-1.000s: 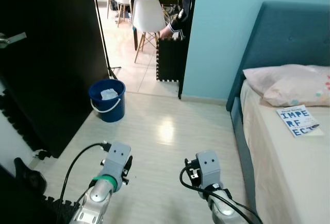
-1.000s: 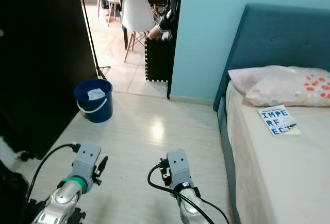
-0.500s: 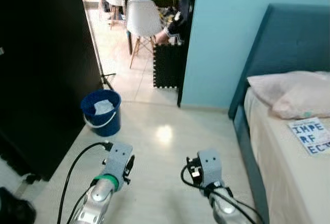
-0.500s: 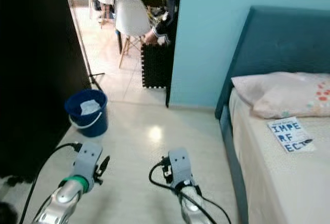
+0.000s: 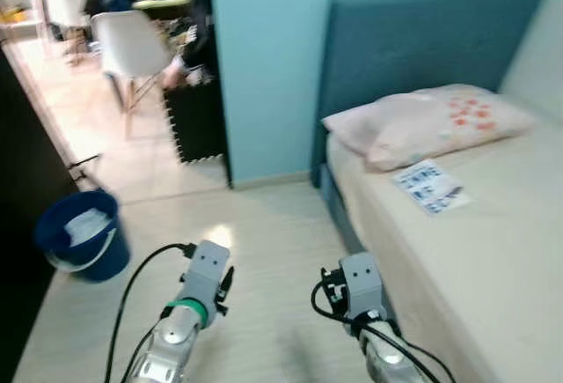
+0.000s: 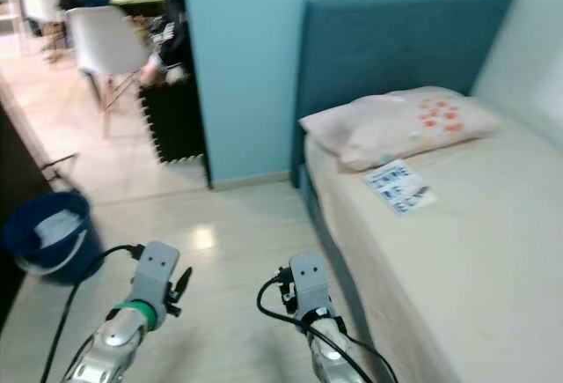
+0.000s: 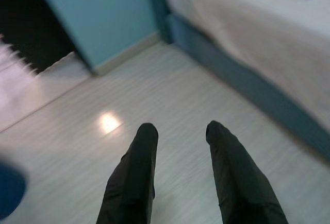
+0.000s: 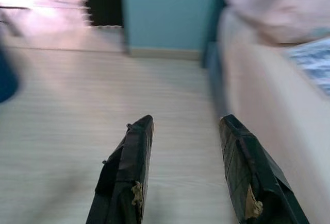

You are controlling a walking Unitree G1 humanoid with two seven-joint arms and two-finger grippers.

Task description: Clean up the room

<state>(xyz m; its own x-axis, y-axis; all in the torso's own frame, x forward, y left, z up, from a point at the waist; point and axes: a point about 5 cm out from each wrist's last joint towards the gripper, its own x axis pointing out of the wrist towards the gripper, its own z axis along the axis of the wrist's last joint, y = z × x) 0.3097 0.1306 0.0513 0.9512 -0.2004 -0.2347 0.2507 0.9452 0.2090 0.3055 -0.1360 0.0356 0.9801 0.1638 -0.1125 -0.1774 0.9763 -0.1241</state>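
A book [image 5: 429, 187] with a white and blue cover lies on the beige bed [image 5: 493, 251] below a pink pillow [image 5: 427, 123]. Both my arms are held low over the pale wood floor. My left gripper [image 7: 178, 131] is open with nothing between its fingers. My right gripper [image 8: 184, 126] is open too and empty, close to the bed's blue side. The book's edge [image 8: 312, 59] and the pillow [image 8: 268, 5] sit off to the side of the right gripper.
A blue bucket [image 5: 81, 235] holding something white stands on the floor at my left. A teal wall [image 5: 264, 57] ends at a doorway with white chairs [image 5: 127, 44] beyond. A black foam mat [image 5: 195, 123] leans by the wall's end.
The camera has swung to the right: the bed and book now sit nearer the centre, still on the right, and the bucket and doorway have slid to the left. The pictures are blurred with the motion.
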